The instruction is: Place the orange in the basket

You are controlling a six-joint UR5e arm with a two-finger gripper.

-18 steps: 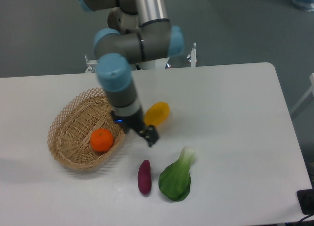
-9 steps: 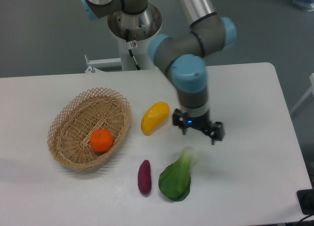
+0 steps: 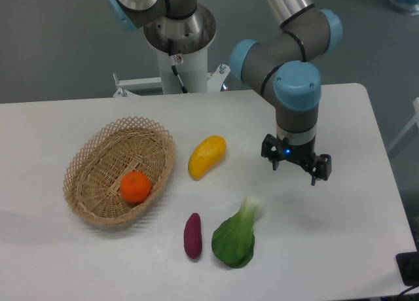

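Orange (image 3: 136, 186): small, round, bright orange, matte skin w/ faint dimpling, a bit of glare on top. It sits inside the basket (image 3: 91, 158), on the basket floor toward the end nearest the camera, far left of the fingers and slightly lower in the frame.

Basket: oval, shallow, light tan wicker, tight weave in the bowl, open lattice loops round the rim. Rests on the white surface (image 3: 340, 235), well apart from the fingers.

Gripper (image 3: 296, 167) hangs over the right part of the surface, holding nothing. Fingers look spread, jaws apart w/ a gap between the two dark tips, though the angle is steep so the gap is hard to judge exactly. Small blue light on the gripper body.

Other items: yellow fruit (image 3: 207, 156), elongated, smooth, glossy, lies left of the fingers, between them and the basket. Bok choy (image 3: 237, 234), broad green leaf w/ pale stalk, lies below and left of the fingers. Purple sweet potato (image 3: 192, 235), slim, dull skin, just beside the bok choy, further left.
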